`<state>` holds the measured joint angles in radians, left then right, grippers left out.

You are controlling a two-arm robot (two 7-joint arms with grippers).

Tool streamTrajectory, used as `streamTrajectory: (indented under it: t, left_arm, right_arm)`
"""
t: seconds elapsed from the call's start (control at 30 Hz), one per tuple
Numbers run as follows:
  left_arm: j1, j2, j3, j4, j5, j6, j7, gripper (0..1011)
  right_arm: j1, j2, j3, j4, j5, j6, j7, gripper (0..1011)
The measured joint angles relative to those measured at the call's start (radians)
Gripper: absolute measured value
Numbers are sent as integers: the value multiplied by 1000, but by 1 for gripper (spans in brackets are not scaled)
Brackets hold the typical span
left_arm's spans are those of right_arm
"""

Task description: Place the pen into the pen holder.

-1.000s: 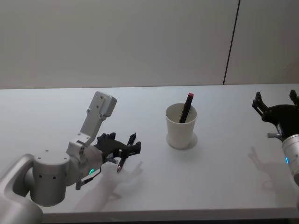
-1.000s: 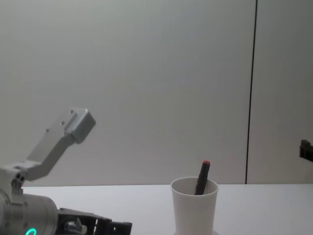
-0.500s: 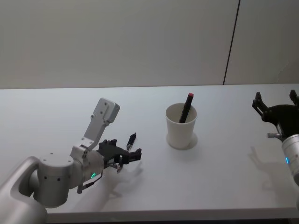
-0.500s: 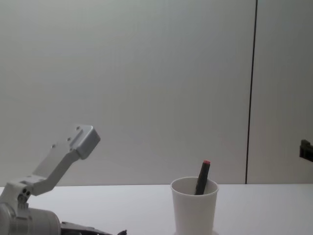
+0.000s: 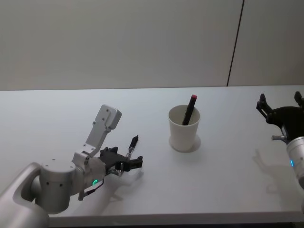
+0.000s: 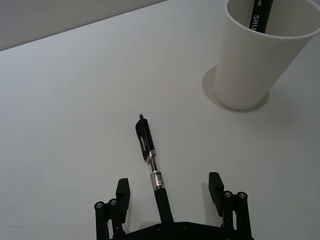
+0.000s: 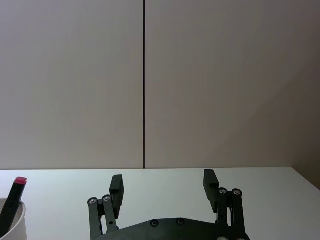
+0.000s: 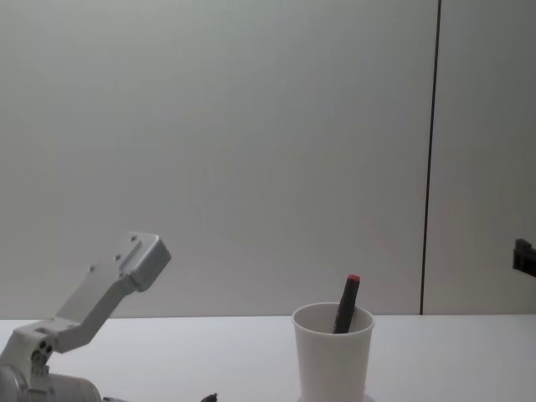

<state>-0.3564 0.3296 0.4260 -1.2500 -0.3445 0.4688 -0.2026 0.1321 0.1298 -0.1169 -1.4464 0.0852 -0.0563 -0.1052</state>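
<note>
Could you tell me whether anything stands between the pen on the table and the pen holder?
Nothing visible does: bare table lies between the pen, straddled by the open left gripper, and the pen holder. A red-capped pen leans inside it, but most of its mouth is free. The right gripper hangs open far right.

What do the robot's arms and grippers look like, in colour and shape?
The left arm is silver-grey with rounded joints, a boxy link and a small green light. The right arm is the same pale metal, with a small blue light. The left gripper and right gripper are black, each with two flat-tipped fingers on linkages dotted with silver pins.
</note>
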Motion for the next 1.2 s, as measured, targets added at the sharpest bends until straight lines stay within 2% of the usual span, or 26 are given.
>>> streamTrajectory:
  t: [0.47, 0.63, 0.7, 0.73, 0.8, 0.9, 0.93, 1.0, 1.2]
  left_arm:
    - [-2, -3, -2, 33, 4, -6, -6, 1000]
    - [-4, -5, -3, 41, 7, -7, -6, 903]
    - [-4, -5, -3, 44, 10, -7, -6, 831]
    - [-5, -6, -3, 45, 11, -7, -6, 831]
    - [-5, -7, -3, 47, 14, -7, -5, 739]
    - [-7, -8, -3, 51, 17, -6, -4, 679]
    - [-7, -8, -4, 52, 18, -5, -3, 618]
    - [-8, -8, -4, 53, 19, -4, -3, 585]
    - [-11, -11, -4, 61, 24, 0, -1, 378]
  right_arm:
    - [0, 0, 0, 0, 0, 0, 0, 1002]
    - [0, 0, 0, 0, 0, 0, 0, 1002]
    - [0, 0, 0, 0, 0, 0, 0, 1002]
    - [0, 0, 0, 0, 0, 0, 0, 1002]
    - [0, 0, 0, 0, 0, 0, 0, 1002]
    - [0, 0, 0, 0, 0, 0, 0, 1002]
    - [0, 0, 0, 0, 0, 0, 0, 1002]
    - [0, 0, 0, 0, 0, 0, 0, 1002]
    - [0, 0, 0, 0, 0, 0, 0, 1002]
